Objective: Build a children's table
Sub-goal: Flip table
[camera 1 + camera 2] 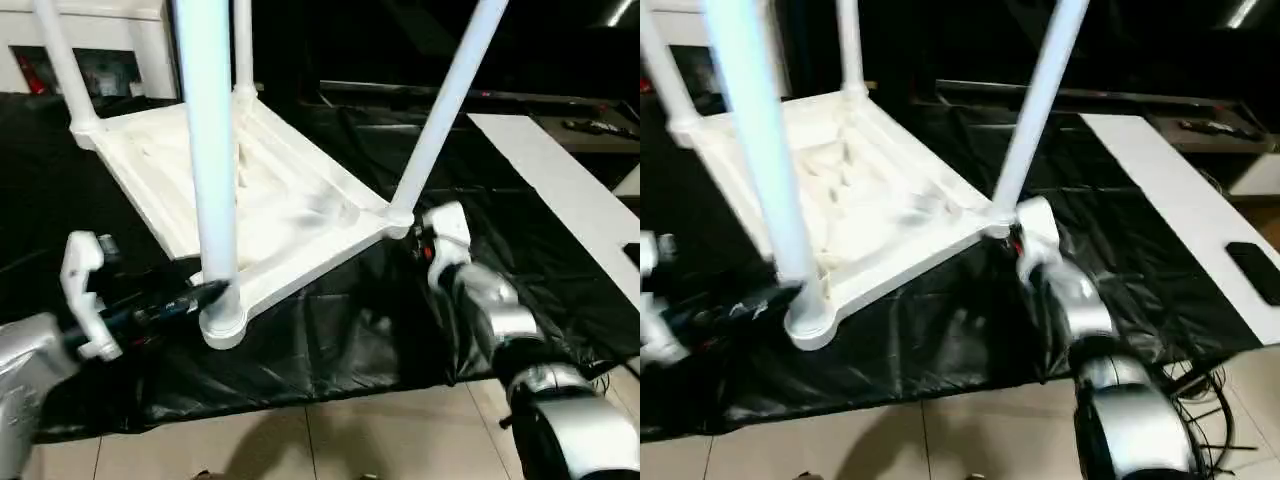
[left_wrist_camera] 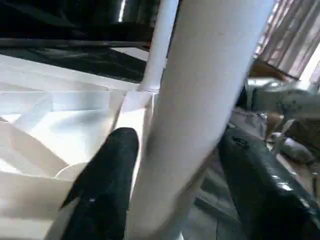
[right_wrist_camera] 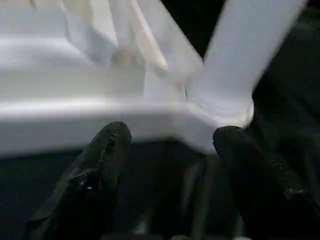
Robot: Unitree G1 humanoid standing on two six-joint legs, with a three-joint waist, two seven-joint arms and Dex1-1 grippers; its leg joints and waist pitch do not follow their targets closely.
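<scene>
Children's table (image 1: 280, 215), inverted on black counter (image 1: 330, 340) at frame centre, four legs socketed upward; judged light, rigid, slick plastic, best held by rim; left gripper (image 2: 175, 190) fingers straddled near leg (image 1: 212, 150), apparently unclamped; right gripper (image 3: 170, 175) open below corner.

My bot's got chunky silver forearms (image 1: 500, 320), white plastic wrist housings (image 1: 85, 290), rounded matte black fingers (image 3: 102, 165) with a slightly pebbly texture, and thin black cables around 5 o'clock.
</scene>
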